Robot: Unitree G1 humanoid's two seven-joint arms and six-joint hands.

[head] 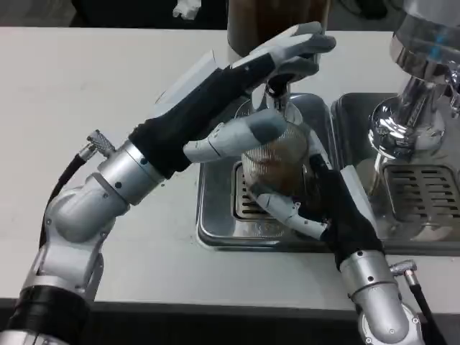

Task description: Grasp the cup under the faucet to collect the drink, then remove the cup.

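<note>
White table (86, 108); right hand (323, 198) fingers spread open around cup (277, 162) under faucet (277, 90); left hand (237, 93) fingers on lever, steel machine (420, 108) beside.

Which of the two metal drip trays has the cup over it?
The left drip tray, below the faucet: the cup sits above its grate. The right drip tray carries no cup.

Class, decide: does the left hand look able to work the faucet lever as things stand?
Probably yes: the left hand already reaches over the cup with its fingers at the faucet, and nothing lies between them.
</note>
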